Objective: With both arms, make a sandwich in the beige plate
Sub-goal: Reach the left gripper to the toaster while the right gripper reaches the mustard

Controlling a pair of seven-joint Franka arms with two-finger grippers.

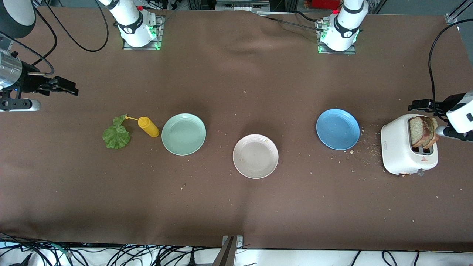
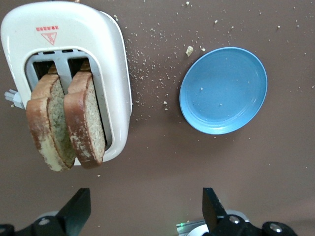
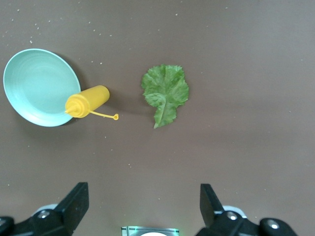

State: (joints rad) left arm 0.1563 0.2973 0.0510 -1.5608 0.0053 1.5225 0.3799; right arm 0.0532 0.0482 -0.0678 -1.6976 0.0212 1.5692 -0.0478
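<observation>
Both arms are glossy white with dark grey bands at the joints. The right arm (image 1: 131, 22) and the left arm (image 1: 345, 26) stand on metal base plates lit green beside the table (image 1: 236, 207) edge. Black cables run along them. Gripper fingers (image 2: 74, 209) are black, probably plastic.

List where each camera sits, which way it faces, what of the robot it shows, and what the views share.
Front: high across the table, facing both bases; beige plate central.
Left wrist: on the left arm, looking down at toaster, toast slices, blue plate; open left claw.
Right wrist: looking down at lettuce, yellow bottle, mint plate; open right claw.
Front shares these all.
</observation>
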